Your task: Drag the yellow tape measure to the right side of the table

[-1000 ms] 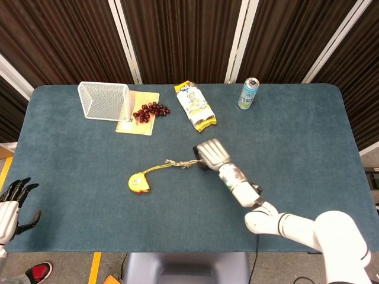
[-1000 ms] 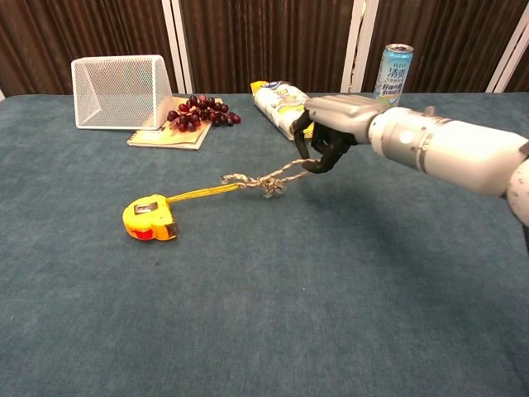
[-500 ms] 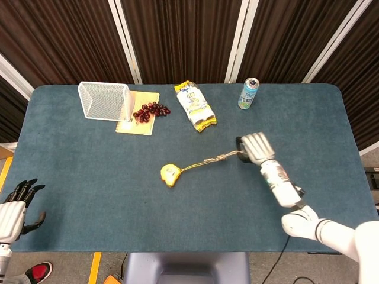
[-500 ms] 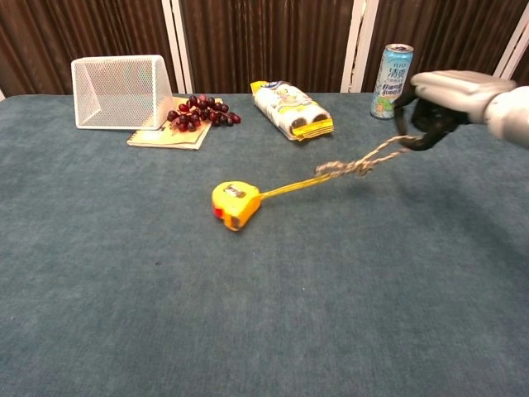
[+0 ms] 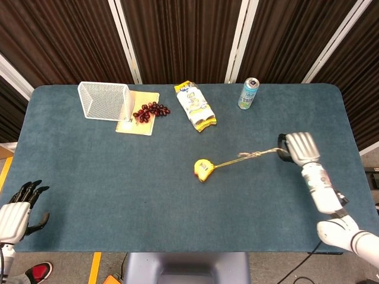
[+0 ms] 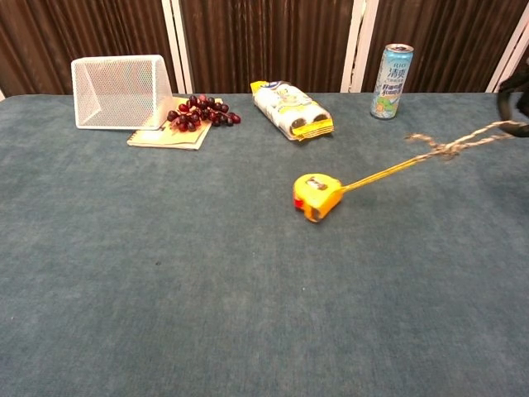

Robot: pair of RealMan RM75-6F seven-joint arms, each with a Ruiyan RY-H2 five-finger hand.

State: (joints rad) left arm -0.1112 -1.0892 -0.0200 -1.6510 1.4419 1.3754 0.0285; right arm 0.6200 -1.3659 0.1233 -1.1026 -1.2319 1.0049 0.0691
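Note:
The yellow tape measure (image 5: 202, 169) (image 6: 316, 196) lies near the middle of the blue table, its yellow blade pulled out toward the right and tied to a knotted rope (image 5: 253, 155) (image 6: 450, 147). My right hand (image 5: 299, 149) grips the far end of that rope at the right side of the table; in the chest view only its dark fingers (image 6: 514, 93) show at the right edge. My left hand (image 5: 18, 212) hangs off the table's near-left corner, fingers spread, holding nothing.
At the back stand a white wire basket (image 5: 104, 100), a notebook (image 5: 137, 121) with dark grapes (image 5: 151, 110) on it, a yellow-white snack pack (image 5: 196, 106) and a blue drink can (image 5: 249, 93).
My right hand has pulled the rope steadily to the right. The tape measure slid with it from the table's left-centre to the middle. The left hand barely shifted.

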